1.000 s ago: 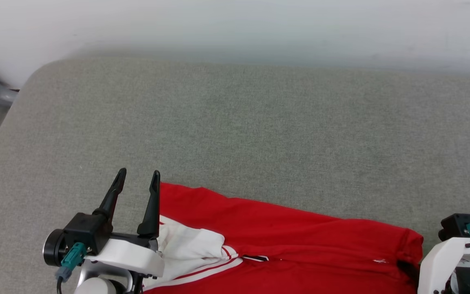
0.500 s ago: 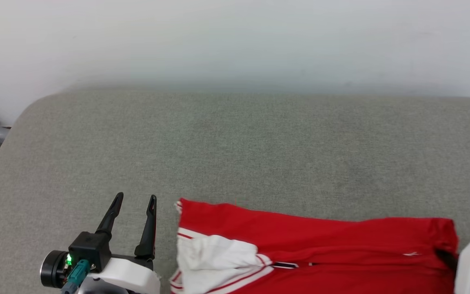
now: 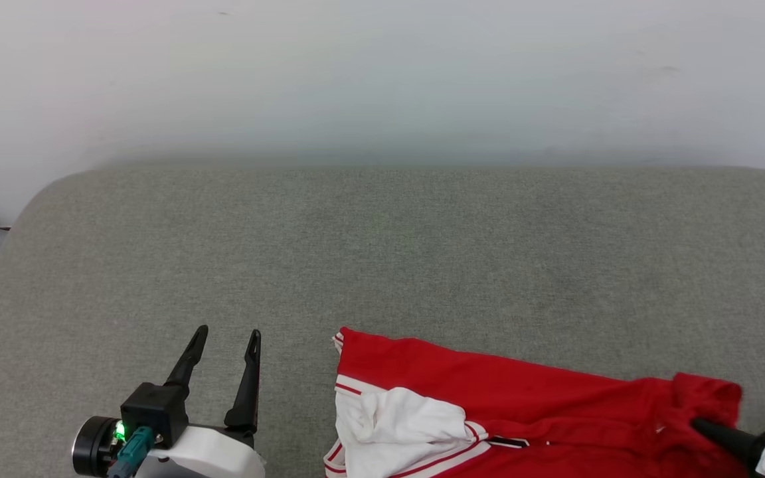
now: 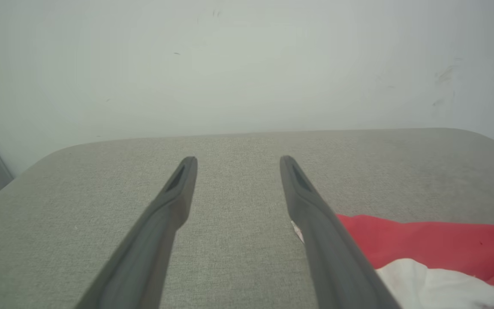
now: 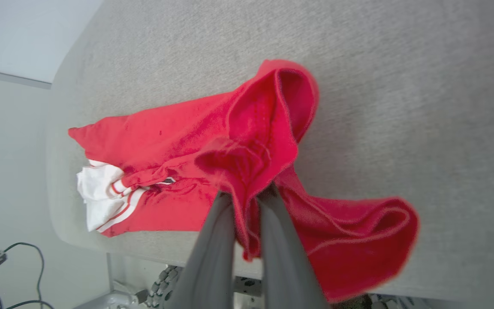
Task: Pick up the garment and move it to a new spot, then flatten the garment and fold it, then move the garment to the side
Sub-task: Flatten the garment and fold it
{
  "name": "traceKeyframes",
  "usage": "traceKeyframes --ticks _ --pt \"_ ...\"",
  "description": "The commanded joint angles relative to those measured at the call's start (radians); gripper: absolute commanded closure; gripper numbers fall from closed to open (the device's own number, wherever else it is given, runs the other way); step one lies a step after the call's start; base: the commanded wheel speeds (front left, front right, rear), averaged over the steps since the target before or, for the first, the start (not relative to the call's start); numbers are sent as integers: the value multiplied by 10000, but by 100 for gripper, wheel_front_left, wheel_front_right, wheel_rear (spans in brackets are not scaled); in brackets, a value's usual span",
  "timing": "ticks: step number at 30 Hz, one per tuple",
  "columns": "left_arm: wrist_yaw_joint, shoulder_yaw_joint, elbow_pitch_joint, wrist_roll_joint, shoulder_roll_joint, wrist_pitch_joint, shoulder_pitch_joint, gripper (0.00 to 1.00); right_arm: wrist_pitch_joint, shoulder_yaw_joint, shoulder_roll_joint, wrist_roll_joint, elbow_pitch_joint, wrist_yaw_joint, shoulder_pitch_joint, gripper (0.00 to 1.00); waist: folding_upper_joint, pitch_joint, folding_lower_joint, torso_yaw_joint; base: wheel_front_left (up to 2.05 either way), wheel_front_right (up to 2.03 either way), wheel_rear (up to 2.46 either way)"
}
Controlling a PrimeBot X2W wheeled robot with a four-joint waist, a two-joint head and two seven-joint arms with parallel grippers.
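Right hand (image 5: 247,201) clamped nearly shut on a bunched fold of the garment (image 3: 502,392), with red cloth pinched between the two dark fingers and spilling over them in a hooded loop. Judged: a grip taken at one end so the piece can be folded over toward the other end, so the fold step is in hand and the flattening is already done. Left hand (image 3: 230,330) spread wide and holding nothing; it hovers over bare cloth-covered tabletop (image 3: 382,252) just left of the garment's near corner, apart from it and probably waiting to take the other end. Garment sits at the front edge of the tabletop, right of centre in the head view. It lies partly folded into a long strip, and the end by the right hand is raised into a crest. Fabric reads as soft knit, bright red, limp enough to fold on itself in rounded ridges. One short white sleeve (image 3: 409,418) is crumpled into a puffy heap at the left end, edged by red-and-white striped trim (image 3: 435,458). No lettering legible — only a sliver of black-and-white shows at a seam. Tabletop is grey woven upholstery, matte, with rounded corners and a slightly padded look; some drag on the cloth is likely. Behind it is a plain pale wall (image 3: 382,79) with faint scuffs.
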Motion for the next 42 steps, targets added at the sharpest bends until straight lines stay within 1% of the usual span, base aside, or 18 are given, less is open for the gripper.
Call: traceKeyframes --ticks 1,4,6,8,11,16,22,23,26,29,31,32,33,34,35,36,39,42 --pt "-51 -34 30 -27 -12 23 47 0 391 -176 355 510 8 -5 -173 100 -1 -20 0 45 0 0 0" --pt "-82 -79 54 -78 0 69 29 0 1249 -519 847 1830 147 -5 -466 100 -1 -55 0 137 0 0 0" --pt "-107 -100 45 -83 12 79 -11 0 1650 -635 998 2694 303 -5 -643 100 -1 -51 0 208 0 0 0" --pt "-131 -123 29 -127 2 94 -88 0 1873 -469 1062 3632 658 -5 -805 100 -1 -24 0 301 0 0 0" --pt "-162 -157 19 -148 13 103 -234 0 1570 293 1058 4875 1207 -5 -1101 100 -1 85 0 449 0 0 0" --pt "-231 -213 91 -175 -60 40 -443 0 697 2013 1054 6086 1721 -5 -1459 100 -1 308 0 730 0 0 0" --pt "-295 -254 150 -208 -150 -51 -706 0 -505 4170 1056 6937 2035 -5 -1943 100 -1 755 0 1066 0 0 0" --pt "-295 -254 150 -208 -150 -51 -706 0 -505 4170 1056 6937 2035 -5 -1943 100 -1 755 0 1066 0 0 0" --pt "-337 -305 194 -191 -214 -94 -872 0 -1046 5058 1047 7072 2077 -5 -2228 100 -1 1037 0 1230 0 0 0" --pt "-407 -323 278 -178 -316 -151 -1076 0 -1441 5726 1046 7078 2234 -3 -2426 100 -1 1318 0 1371 0 0 0" --pt "-421 -338 351 -162 -392 -190 -1181 0 -1667 6047 1046 6701 2436 -5 -2573 100 -1 1480 0 1444 0 0 0" --pt "-445 -334 391 -155 -419 -219 -1229 0 -1821 6138 1045 6491 2544 -5 -2631 97 -1 1547 0 1467 0 0 0" --pt "-468 -333 438 -160 -454 -238 -1273 0 -1989 6202 1043 6291 2645 -3 -2696 65 -1 1608 0 1488 0 0 0" --pt "-487 -331 486 -155 -480 -243 -1314 0 -2097 6289 1044 6156 2756 -3 -2720 52 -1 1644 0 1504 0 0 0" --pt "-506 -322 518 -147 -505 -249 -1348 0 -2189 6373 1047 6059 2863 -5 -2714 33 -1 1675 0 1509 0 0 0" --pt "-518 -310 561 -140 -533 -256 -1382 0 -2289 6453 1047 5917 2947 -3 -2743 0 -1 1699 0 1507 0 0 0" --pt "-566 -262 683 -116 -606 -287 -1408 0 -2452 6700 1044 5822 3020 -3 -2798 0 -1 1694 0 1460 0 0 0" --pt "-609 -223 779 -76 -642 -301 -1422 0 -2654 6942 1044 5673 2697 -3 -2858 0 -1 1610 0 1371 0 0 0"
